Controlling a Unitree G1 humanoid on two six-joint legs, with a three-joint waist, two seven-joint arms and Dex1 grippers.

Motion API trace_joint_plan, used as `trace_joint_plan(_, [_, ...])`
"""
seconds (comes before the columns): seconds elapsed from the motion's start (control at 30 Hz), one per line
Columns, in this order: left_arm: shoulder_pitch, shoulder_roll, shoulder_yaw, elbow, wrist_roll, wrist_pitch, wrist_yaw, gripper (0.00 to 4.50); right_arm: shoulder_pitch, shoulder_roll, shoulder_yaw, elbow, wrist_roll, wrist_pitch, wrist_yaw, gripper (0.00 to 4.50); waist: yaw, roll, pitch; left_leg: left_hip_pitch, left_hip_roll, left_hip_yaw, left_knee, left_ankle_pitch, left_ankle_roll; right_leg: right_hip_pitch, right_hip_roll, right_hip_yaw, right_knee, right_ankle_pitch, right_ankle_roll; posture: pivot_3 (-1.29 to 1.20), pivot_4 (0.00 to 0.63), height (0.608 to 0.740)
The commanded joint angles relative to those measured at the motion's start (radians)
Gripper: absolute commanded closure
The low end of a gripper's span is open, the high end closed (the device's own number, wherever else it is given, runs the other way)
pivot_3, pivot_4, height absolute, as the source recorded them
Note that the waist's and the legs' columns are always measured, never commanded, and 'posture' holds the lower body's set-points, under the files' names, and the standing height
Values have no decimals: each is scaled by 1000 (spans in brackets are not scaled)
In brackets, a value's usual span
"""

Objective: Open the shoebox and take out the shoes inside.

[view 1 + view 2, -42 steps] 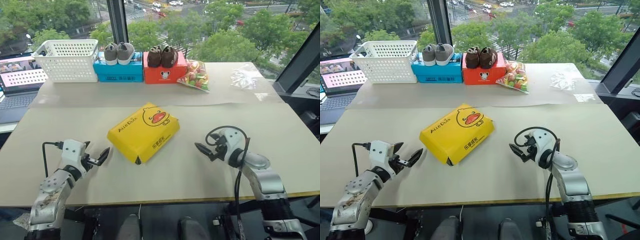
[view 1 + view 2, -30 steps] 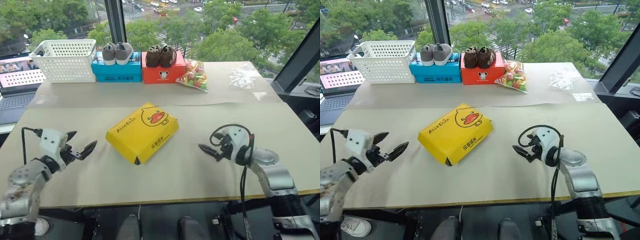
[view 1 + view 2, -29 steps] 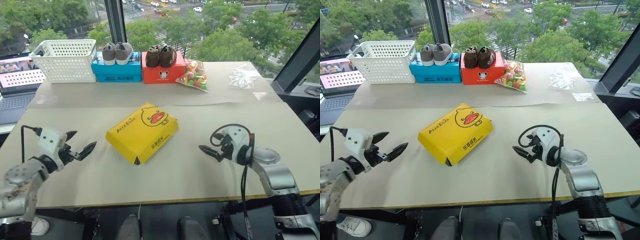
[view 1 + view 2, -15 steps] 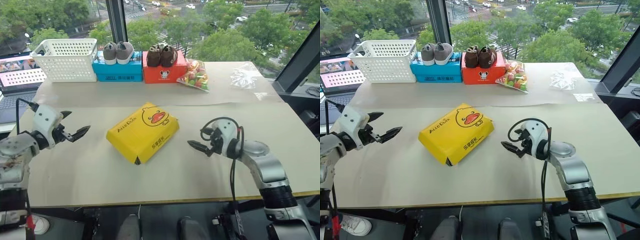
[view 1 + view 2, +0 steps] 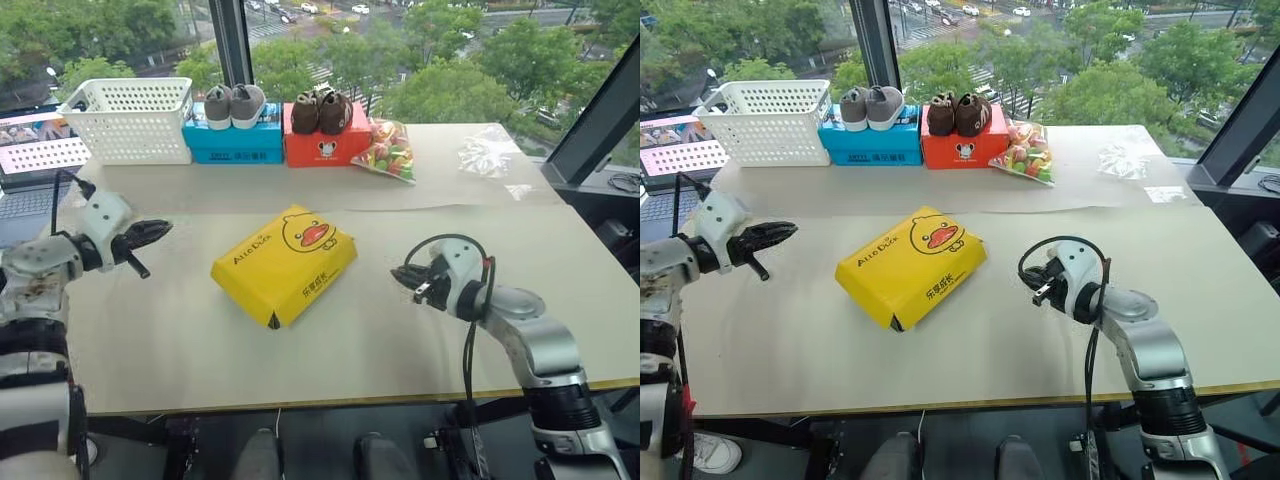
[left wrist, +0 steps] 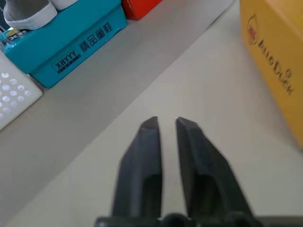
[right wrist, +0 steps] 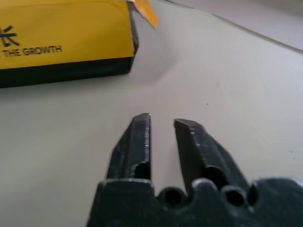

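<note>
Flanking shoebox, lid shut, lying diagonally mid-counter: left gripper and right gripper both pinched closed, empty. Right gripper nearer, near box's right end.

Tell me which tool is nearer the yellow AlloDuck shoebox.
The right tool, just off the yellow AlloDuck shoebox's right side. The left tool hangs farther away, off the box's left side.

Head eyes look forward and down over the whole table. Wrist cameras sit low over it, each facing the shoebox, which all views share.
</note>
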Motion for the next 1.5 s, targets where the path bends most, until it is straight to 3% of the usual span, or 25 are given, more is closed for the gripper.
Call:
trace_joint_plan(0.03, [-97,-79,-67,137,79,-199,22,4500,-31,31,51,50,-46,-62,-26,4469,3,0,0,0,0,0,0,0,0,0,0,0,0,1,-1,0,150,740])
trace_joint_plan(0.17, [-191,-189,-173,289,218,-336,131,4500,-81,65,106,134,-103,-124,-40,4469,12,0,0,-1,-1,0,1,0,0,0,0,0,-1,1,-1,0,150,740])
trace_joint_plan(0.37, [-244,-240,-232,380,309,-397,248,4500,-122,100,99,147,-91,-119,-44,4469,-2,-2,1,-2,-1,0,1,0,0,-2,0,0,3,3,-2,0,150,740])
trace_joint_plan(0.53, [-234,-294,-231,374,282,-432,146,4500,-148,134,125,173,-98,-135,-29,4469,0,-2,1,-2,-1,0,1,0,0,-3,0,0,7,1,0,0,150,740])
trace_joint_plan(0.67, [-208,-340,-203,344,217,-394,17,4500,-193,174,142,313,-121,-209,-24,4469,2,-2,1,-2,-1,0,3,0,0,-3,-1,1,7,2,-1,0,150,740])
trace_joint_plan(0.8, [-118,-380,-210,134,95,-218,-227,4500,-264,189,161,478,-148,-316,14,4469,-3,-2,1,-2,-2,0,3,0,0,-2,-1,1,7,2,-2,0,150,740])
trace_joint_plan(0.9, [32,-350,-239,-255,-24,75,-338,4500,-303,156,189,529,-180,-352,76,4469,-7,-1,1,-1,-2,0,3,0,0,-2,-1,1,8,3,-2,0,150,740])
trace_joint_plan(1.0, [199,-272,-257,-643,-106,361,-358,4500,-269,79,247,392,-159,-295,247,4469,-6,-1,1,-1,-1,-1,2,0,0,-2,-1,2,8,2,-3,0,150,740])
trace_joint_plan(1.13, [321,-208,-247,-905,-160,561,-322,4500,-207,0,277,211,-114,-198,370,4469,-10,0,2,-1,-1,-1,1,0,0,-3,0,2,10,1,-4,0,150,740])
trace_joint_plan(1.27, [428,-182,-217,-1054,-190,665,-266,4500,-146,-60,280,53,-91,-101,410,4469,-9,0,2,0,0,-1,2,0,0,-3,0,2,12,-3,0,0,150,740])
trace_joint_plan(1.5, [445,-161,-171,-1013,-147,622,-161,4500,-146,-49,239,135,-142,-126,340,4469,-6,-1,2,4,0,-1,3,0,0,-1,1,2,12,-5,0,0,150,740])
